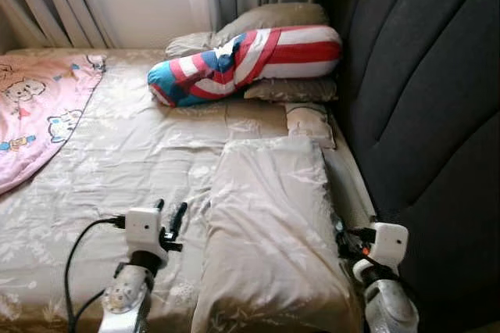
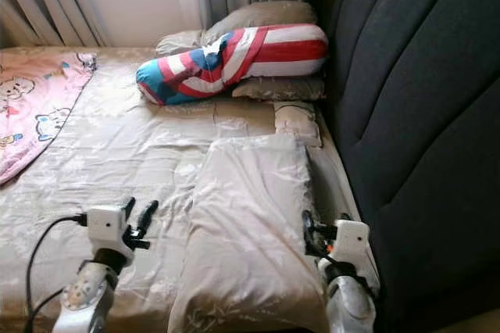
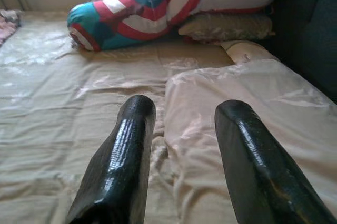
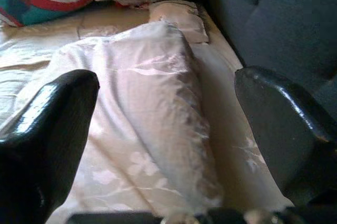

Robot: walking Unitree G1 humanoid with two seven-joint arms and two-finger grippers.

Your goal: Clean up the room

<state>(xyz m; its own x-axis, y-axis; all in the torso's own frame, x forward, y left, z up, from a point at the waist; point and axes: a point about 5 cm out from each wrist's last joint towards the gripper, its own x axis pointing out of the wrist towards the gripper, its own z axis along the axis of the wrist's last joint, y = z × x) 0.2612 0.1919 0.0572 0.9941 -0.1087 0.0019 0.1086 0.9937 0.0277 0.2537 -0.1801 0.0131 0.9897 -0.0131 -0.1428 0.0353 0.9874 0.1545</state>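
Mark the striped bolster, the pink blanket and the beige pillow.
striped bolster (image 1: 250,63), left eye view, on its middle stripes.
pink blanket (image 1: 35,106), left eye view, on its printed top.
beige pillow (image 1: 269,223), left eye view, on its centre.

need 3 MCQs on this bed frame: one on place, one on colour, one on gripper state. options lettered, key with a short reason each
1. Where does the large beige pillow lie?
A. On the pink blanket
B. Between the two grippers, next to the dark headboard
C. On the floor

2. Which colours does the long bolster near the curtains show?
A. Red, white and blue-teal stripes
B. Plain green
C. Black and yellow

3. How do the fingers of the left gripper stand?
A. Shut on the sheet
B. Shut on the pillow
C. Open, holding nothing

Key:
1 B: the pillow lies on the bed with the left gripper at one side, the right gripper at the other, and the headboard alongside.
2 A: the stripes are plain in the head views.
3 C: the left wrist view shows a gap between the fingers, with the sheet beyond.
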